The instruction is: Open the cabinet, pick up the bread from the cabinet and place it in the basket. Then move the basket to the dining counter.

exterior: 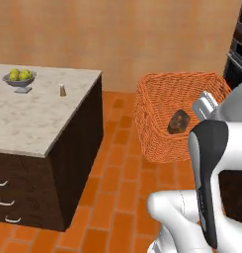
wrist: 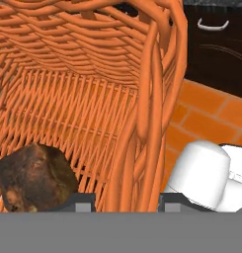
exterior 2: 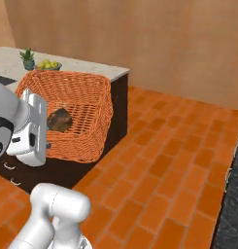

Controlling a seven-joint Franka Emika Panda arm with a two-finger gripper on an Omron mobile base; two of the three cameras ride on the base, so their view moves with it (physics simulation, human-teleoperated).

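Right, the bread point(wrist: 34, 177) is lying inside the basket point(exterior: 162, 106), resting on the woven bottom close to one side wall; in the left base view it is showing as a dark lump point(exterior: 178, 121) low against the near wall, in the right base view point(exterior 2: 59, 119) it is sitting just past the robot's hand. The basket point(exterior 2: 84, 114) is hanging tilted in the air above the orange tiled floor point(exterior 2: 169, 160), its opening tipped toward the cameras, not touching any table. The tool point(wrist: 126, 200) is gripping the basket's rim wall: in the hand view the orange wall point(wrist: 142, 113) is running straight down between the two dark fingertips point(wrist: 80, 200), one on the inside by the bread, one on the outside, so the jaws are standing partly closed on the weave. Beyond the basket, the dining counter point(exterior: 38, 106) is sitting to the left in the left base view, light speckled stone on a dark base with drawer handles point(exterior: 4, 202). It is carrying a grey bowl of yellow-green fruit point(exterior: 20, 78) and a small shaker point(exterior: 62, 90), well apart from the basket. In the right base view a potted plant point(exterior 2: 27, 58) is standing beside the fruit point(exterior 2: 48, 64) on that same top.
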